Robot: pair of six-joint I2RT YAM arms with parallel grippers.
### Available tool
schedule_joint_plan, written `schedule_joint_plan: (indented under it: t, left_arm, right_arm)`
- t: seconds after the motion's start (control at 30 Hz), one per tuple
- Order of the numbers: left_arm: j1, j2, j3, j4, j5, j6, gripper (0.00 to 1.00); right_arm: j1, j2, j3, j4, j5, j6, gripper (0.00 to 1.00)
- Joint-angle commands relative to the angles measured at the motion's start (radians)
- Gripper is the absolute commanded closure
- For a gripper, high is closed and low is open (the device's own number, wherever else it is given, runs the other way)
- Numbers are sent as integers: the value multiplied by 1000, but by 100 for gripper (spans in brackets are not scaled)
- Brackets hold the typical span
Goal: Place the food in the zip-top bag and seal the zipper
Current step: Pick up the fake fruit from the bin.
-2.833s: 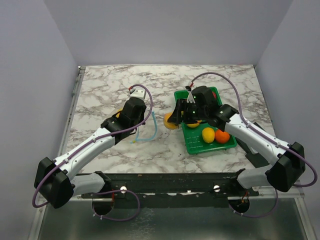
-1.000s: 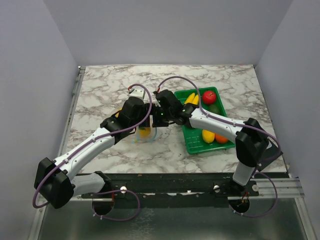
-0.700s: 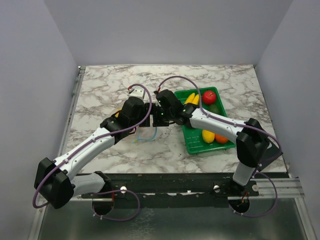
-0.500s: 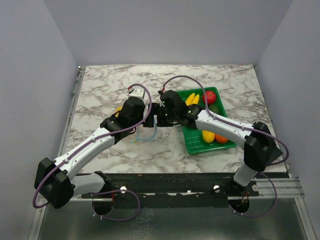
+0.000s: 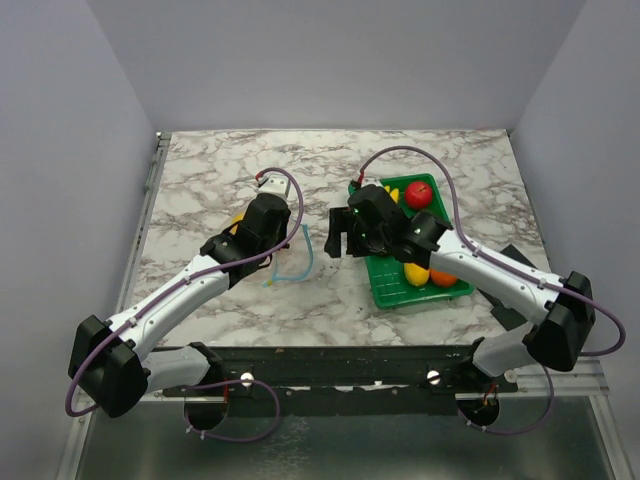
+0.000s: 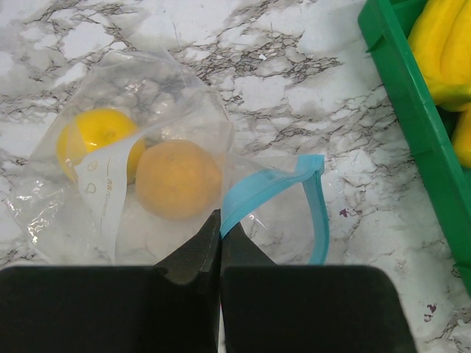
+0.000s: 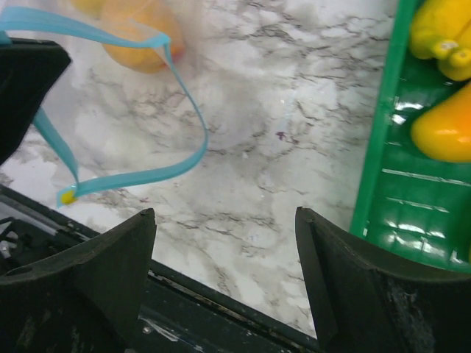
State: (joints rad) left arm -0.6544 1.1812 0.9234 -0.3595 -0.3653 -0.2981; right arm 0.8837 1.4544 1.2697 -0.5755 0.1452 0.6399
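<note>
No legible text, brand or number anywhere; faint marks on the zip-top bag [image 6: 103, 213] unreadable.

Bright, even overhead light; only soft, short shadows under arms on bench [image 5: 200, 180]. Top view sharp, no glare. Left wrist: left gripper [image 6: 219, 220] nearly black, no detail; faint sheen on zip-top bag [image 6: 184, 88] film. Right wrist: white glare streaks on tray [image 7: 405, 220] floor; right gripper [image 7: 224, 220] dark, slightly soft; orange fruit [image 7: 140, 33] blurred.
</note>
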Motion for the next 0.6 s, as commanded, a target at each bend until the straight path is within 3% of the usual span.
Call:
schedule_joint_plan:
  t: [0.0,0.57]
  left_arm:
    - [7,-15,-11,24,21,-4,100]
    - [9,-6,-10,23,28,-4,100]
  right_arm:
    - [-3,-56,-35,-158,145,-29,18]
    - [-97,-94,-138,-429,369,51,13]
